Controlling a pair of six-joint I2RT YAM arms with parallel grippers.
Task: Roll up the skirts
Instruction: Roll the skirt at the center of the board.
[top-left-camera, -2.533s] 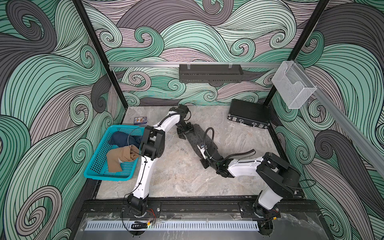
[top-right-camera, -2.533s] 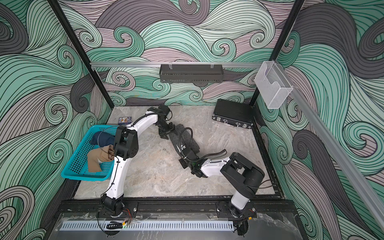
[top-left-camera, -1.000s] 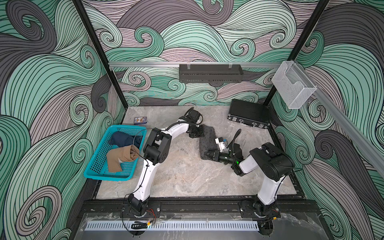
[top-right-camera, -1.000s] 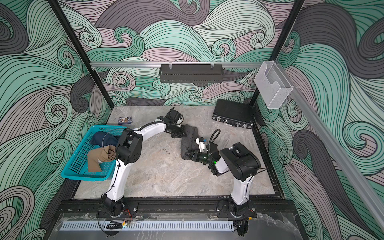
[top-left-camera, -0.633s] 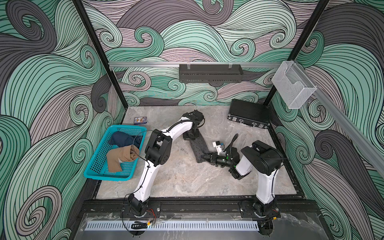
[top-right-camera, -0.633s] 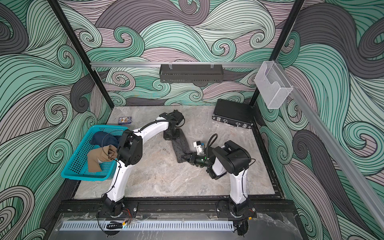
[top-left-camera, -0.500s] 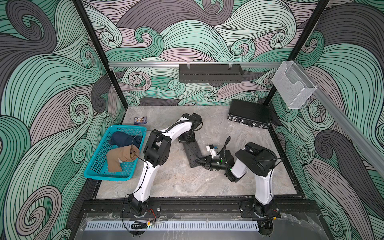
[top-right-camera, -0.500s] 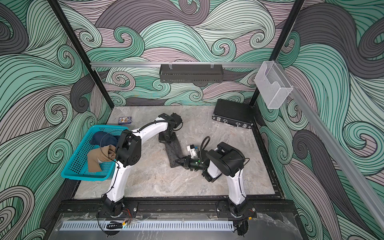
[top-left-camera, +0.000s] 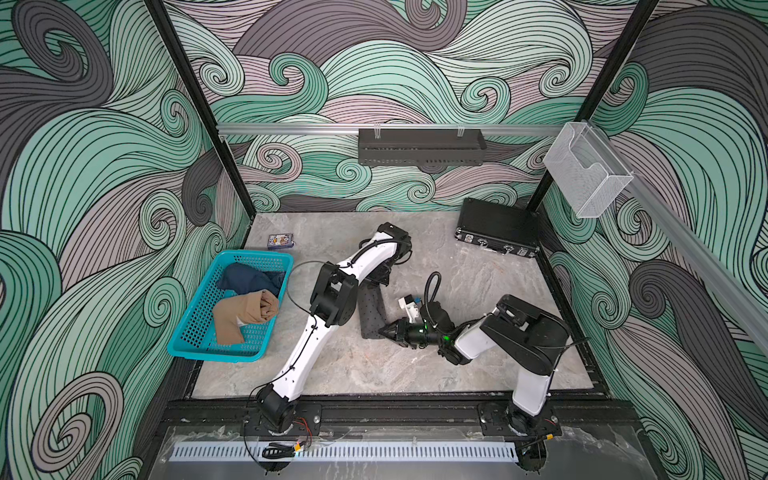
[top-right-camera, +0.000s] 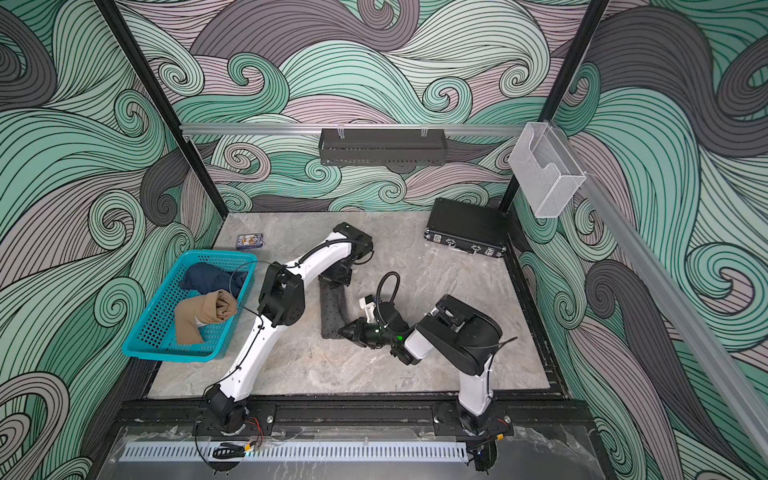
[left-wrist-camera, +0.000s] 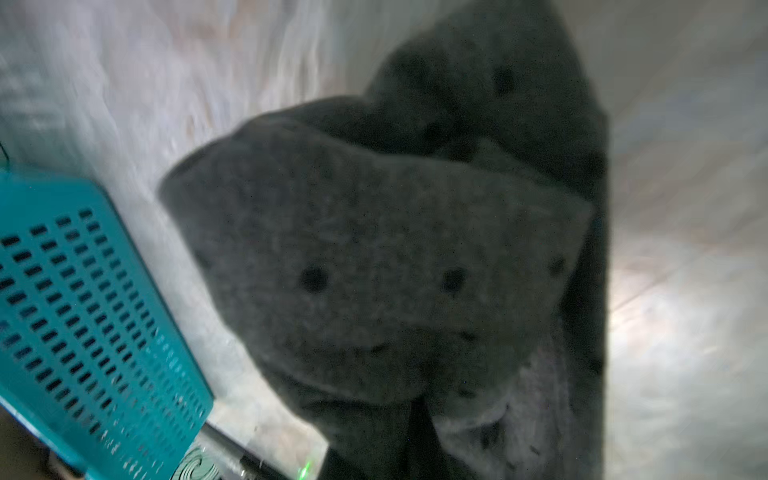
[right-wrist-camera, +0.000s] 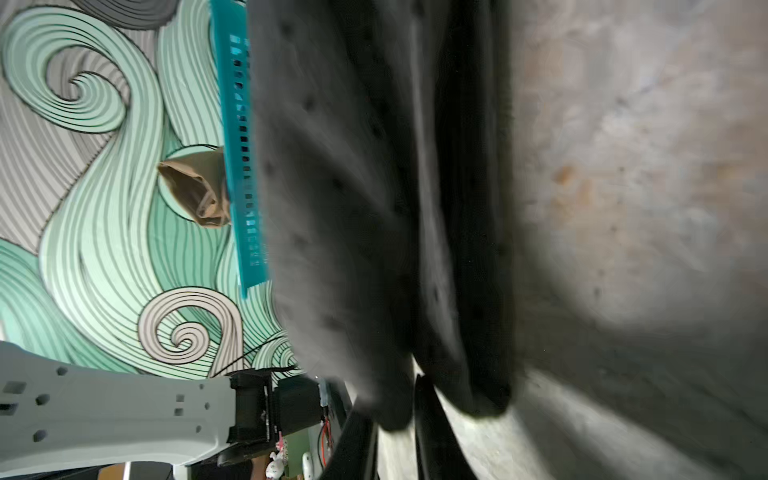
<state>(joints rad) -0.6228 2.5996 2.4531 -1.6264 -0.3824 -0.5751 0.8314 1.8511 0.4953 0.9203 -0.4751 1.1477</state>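
Observation:
The dark grey dotted skirt (top-left-camera: 372, 309) (top-right-camera: 334, 309) lies on the table folded into a narrow strip, between my two grippers. My left gripper (top-left-camera: 379, 279) (top-right-camera: 336, 279) is shut on its far end; in the left wrist view the dotted cloth (left-wrist-camera: 374, 257) covers the jaws. My right gripper (top-left-camera: 382, 331) (right-wrist-camera: 392, 399) sits at the near end, its jaws slightly parted with the cloth's tip (right-wrist-camera: 340, 187) between them. The tan-brown skirt (top-left-camera: 245, 311) (right-wrist-camera: 195, 187) and the dark blue skirt (top-left-camera: 249, 279) lie in the teal basket (top-left-camera: 195, 332).
The teal basket (top-right-camera: 153, 328) (left-wrist-camera: 83, 311) stands at the table's left edge, close to the left arm's elbow. A black hard case (top-left-camera: 496, 228) lies at the back right, a small card box (top-left-camera: 281, 240) at the back left. A black shelf (top-left-camera: 419, 145) hangs on the back wall.
Both grippers have carried the dotted skirt leftward, and it has gone from a wider spread to a narrow strip. The right gripper's jaws have parted a little.

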